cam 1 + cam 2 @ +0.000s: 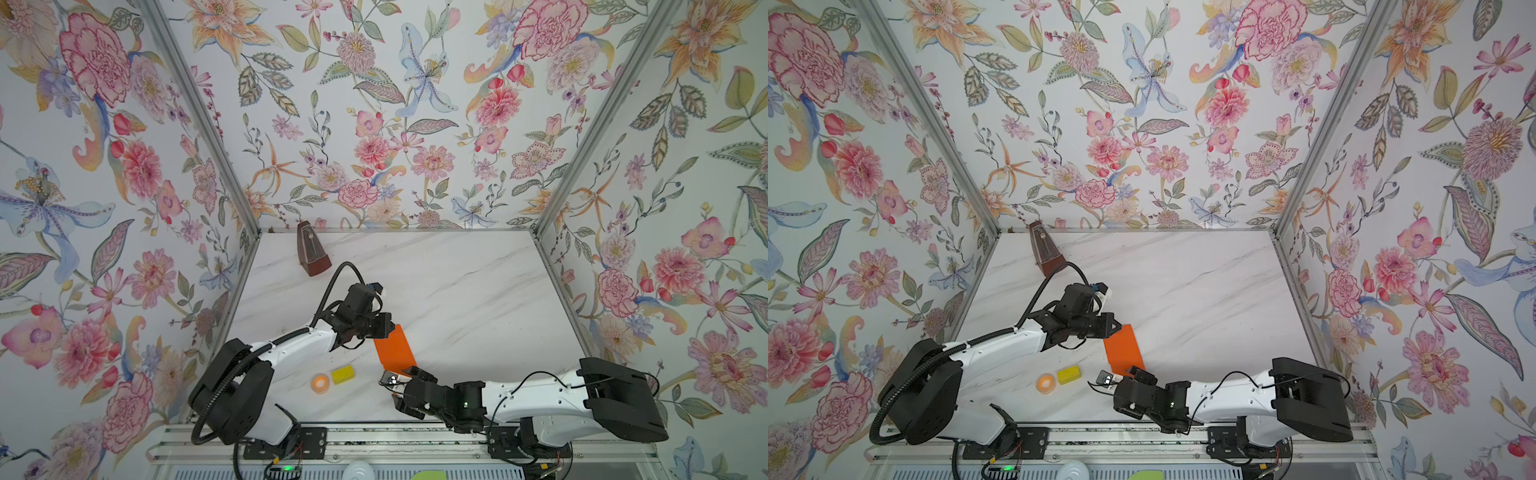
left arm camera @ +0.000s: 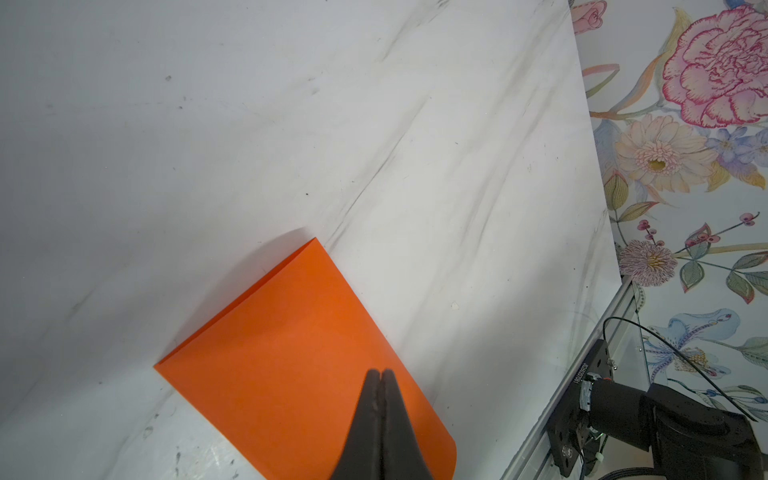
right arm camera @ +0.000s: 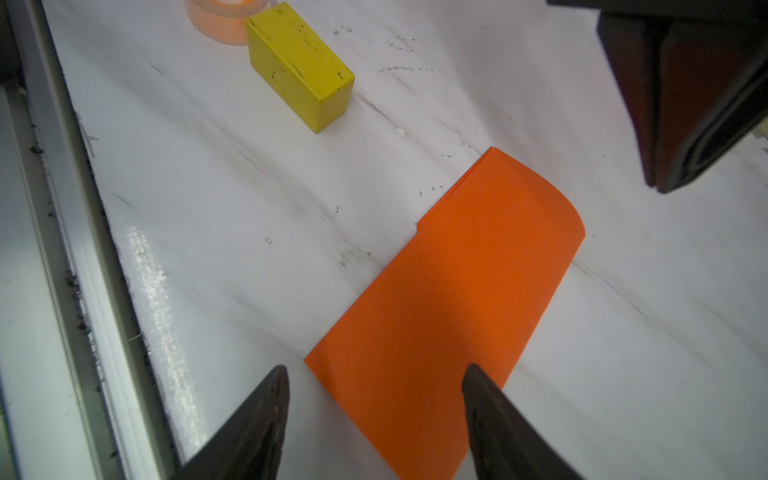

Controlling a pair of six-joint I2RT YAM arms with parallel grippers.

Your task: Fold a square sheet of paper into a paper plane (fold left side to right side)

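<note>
Left fingers (image 2: 370,419) pinched together, right fingers (image 3: 266,415) spread over orange paper (image 3: 457,291); marble table (image 1: 457,291), floral walls (image 1: 374,104)

Metronome (image 1: 312,251), yellow block (image 1: 343,374) (beside tape ring (image 1: 320,382))

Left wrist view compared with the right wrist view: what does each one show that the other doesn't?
Only the left wrist view: the floral wall. Only the right wrist view: the yellow block, the orange tape ring, and the right claw, open at one end of the square sheet of paper. Both: that sheet, folded, lying on the marble table, and the left claw, shut, at the sheet's other end.
</note>
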